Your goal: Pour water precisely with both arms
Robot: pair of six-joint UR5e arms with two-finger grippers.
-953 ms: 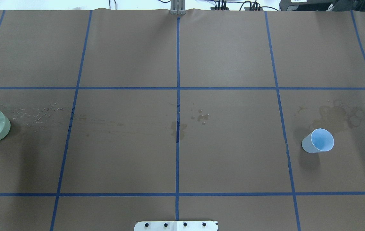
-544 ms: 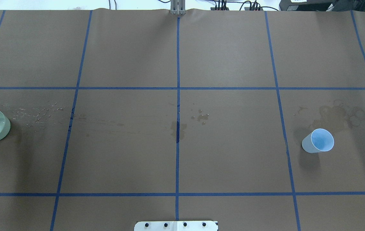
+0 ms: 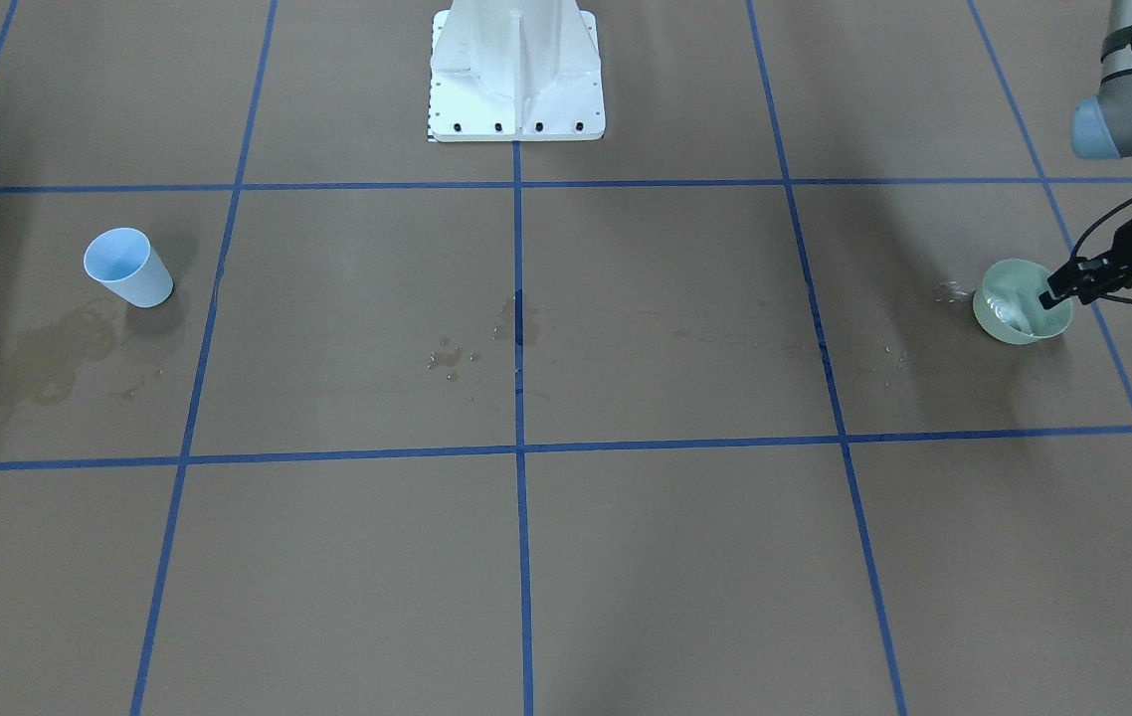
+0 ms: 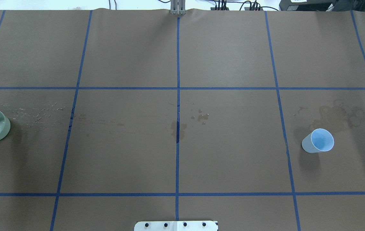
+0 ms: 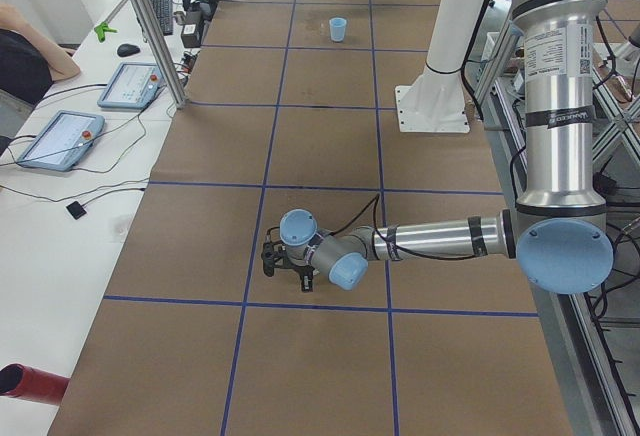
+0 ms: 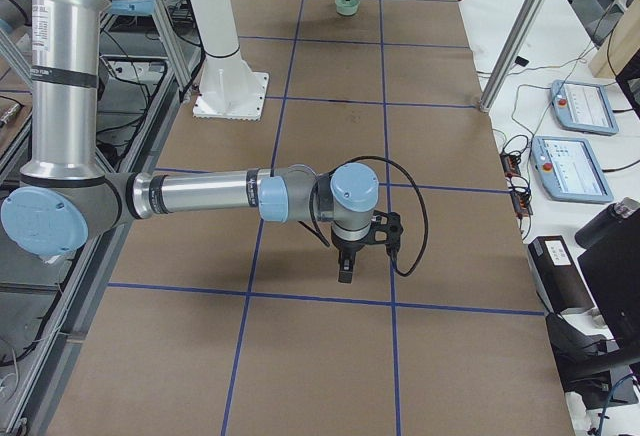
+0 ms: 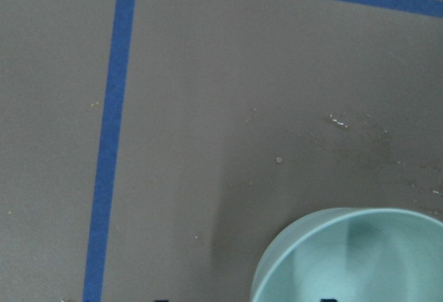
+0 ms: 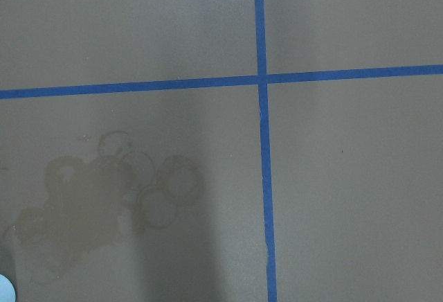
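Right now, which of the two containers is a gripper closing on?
The pale green bowl at the robot's left end: the left gripper is closing on its rim. The blue cup stands alone, untouched.

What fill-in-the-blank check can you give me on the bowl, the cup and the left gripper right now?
1. The left gripper is closing on the green bowl's ____.
2. The green bowl holds glinting water and sits on the robot's ____ side.
3. Ring stains mark the paper beside the ____ cup.
Missing words: rim; left; blue.
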